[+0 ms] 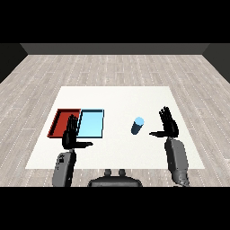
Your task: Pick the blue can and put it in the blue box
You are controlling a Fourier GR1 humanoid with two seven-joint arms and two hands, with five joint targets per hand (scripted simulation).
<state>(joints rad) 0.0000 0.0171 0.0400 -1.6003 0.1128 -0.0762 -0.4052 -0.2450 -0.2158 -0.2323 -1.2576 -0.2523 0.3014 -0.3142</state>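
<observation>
The blue can (137,126) stands just right of the white table's (117,96) middle, just beside the right hand (168,126), whose fingers are spread and hold nothing. The left hand (70,134) hangs released over the red tray (60,117), beside the blue tray (91,124). A glancing approach could topple the can.

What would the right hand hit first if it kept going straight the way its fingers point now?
Probably nothing: the right hand points up the view, across bare white table. The blue can stands off to its left, beside the thumb, out of that line, though depth is hard to judge.
</observation>
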